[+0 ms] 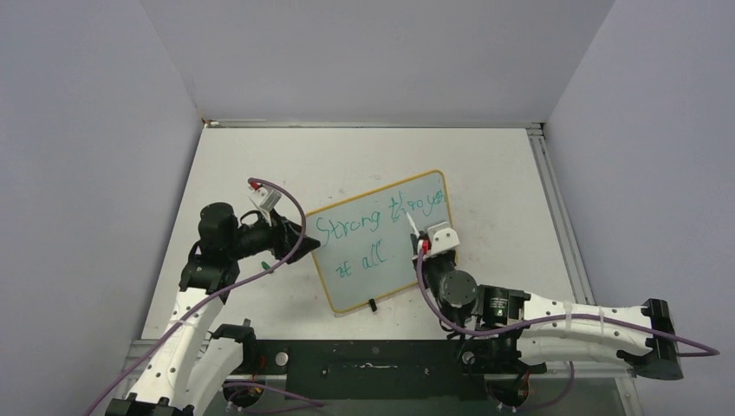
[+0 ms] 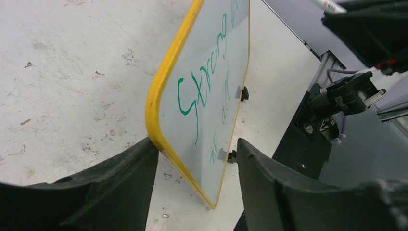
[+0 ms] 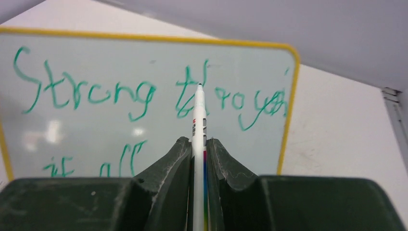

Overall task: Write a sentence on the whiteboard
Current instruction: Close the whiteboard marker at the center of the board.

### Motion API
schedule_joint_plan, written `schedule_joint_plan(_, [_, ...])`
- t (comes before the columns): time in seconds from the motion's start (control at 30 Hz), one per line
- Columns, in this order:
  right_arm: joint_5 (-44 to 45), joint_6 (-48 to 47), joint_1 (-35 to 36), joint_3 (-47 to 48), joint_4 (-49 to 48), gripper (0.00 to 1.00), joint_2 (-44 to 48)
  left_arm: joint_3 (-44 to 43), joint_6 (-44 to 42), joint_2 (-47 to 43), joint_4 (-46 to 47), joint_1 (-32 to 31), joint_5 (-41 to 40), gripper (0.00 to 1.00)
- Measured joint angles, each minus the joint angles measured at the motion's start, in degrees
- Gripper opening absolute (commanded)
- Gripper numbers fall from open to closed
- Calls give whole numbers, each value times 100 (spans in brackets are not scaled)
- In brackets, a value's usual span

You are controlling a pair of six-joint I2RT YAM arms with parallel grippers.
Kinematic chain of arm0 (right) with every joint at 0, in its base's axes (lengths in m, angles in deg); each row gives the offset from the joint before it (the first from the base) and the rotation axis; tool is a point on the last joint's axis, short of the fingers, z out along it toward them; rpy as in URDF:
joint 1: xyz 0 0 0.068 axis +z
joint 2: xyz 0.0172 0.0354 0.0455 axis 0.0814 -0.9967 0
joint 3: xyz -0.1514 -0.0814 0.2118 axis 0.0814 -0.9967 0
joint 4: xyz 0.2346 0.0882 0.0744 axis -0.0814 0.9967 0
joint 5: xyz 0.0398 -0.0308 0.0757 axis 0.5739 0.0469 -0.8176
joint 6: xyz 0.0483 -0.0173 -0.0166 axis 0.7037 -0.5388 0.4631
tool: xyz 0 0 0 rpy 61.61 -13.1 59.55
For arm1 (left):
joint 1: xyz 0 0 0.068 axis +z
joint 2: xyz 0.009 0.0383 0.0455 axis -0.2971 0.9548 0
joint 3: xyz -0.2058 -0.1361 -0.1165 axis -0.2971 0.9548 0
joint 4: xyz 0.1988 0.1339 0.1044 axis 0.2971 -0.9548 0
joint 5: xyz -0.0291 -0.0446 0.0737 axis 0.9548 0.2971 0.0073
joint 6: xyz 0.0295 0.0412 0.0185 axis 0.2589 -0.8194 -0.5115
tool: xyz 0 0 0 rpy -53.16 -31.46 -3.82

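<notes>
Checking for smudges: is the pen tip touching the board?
Cannot tell. In the right wrist view the pen tip lies over lettering on the board; neither gap nor contact shows. The top view is too small.

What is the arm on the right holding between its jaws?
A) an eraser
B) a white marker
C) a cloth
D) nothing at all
B: the right wrist view shows the jaws closed on a slim white marker, its tip pointing at the green lettering on the whiteboard.
</notes>
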Motion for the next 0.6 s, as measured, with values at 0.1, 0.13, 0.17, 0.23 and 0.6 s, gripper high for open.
schedule_joint_plan(0.1, [-192, -590, -660, 328, -479, 5, -94, -11, -2, -197, -120, 0, -116, 68])
schedule_joint_plan(0.13, [-319, -717, -925, 452, -597, 5, -146, -22, -4, -278, -208, 2, -166, 70])
schedule_joint_plan(0.17, [-468, -807, -1187, 577, -713, 5, -205, -48, -2, -376, -345, 4, -243, 71])
schedule_joint_plan(0.23, [-822, -918, -1711, 822, -892, 5, -323, -122, 4, -579, -566, 9, -378, 72])
schedule_joint_plan(0.6, [-1788, -905, -2684, 1314, -1263, 5, -573, -1241, 887, -1139, -1906, 44, -2393, 72])
